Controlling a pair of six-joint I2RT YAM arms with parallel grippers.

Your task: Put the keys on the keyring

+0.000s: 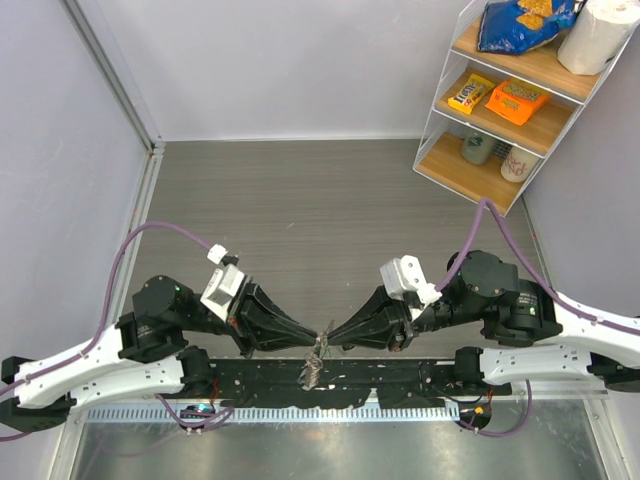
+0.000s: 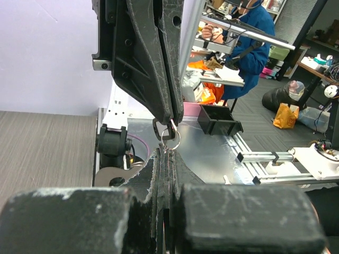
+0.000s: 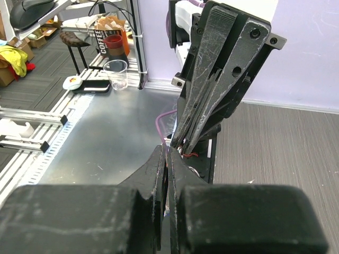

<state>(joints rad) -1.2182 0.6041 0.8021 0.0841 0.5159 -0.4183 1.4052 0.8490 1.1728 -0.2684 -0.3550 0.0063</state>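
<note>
My left gripper (image 1: 316, 338) and right gripper (image 1: 330, 336) meet tip to tip above the table's near edge. In the left wrist view the thin silvery keyring (image 2: 173, 138) sits between the two sets of tips. My left gripper (image 2: 166, 152) is shut on its lower edge. My right gripper (image 2: 169, 123) comes down from above, shut on a dark-headed key (image 2: 160, 130) at the ring. In the top view a small bunch of keys (image 1: 314, 370) hangs below the tips. In the right wrist view my right gripper (image 3: 166, 150) pinches a thin sliver, and the ring is hidden.
A wooden shelf (image 1: 510, 120) with snacks, cups and a paper roll stands at the far right. A black mounting rail (image 1: 330, 385) runs between the arm bases under the grippers. White walls close in the left and the back.
</note>
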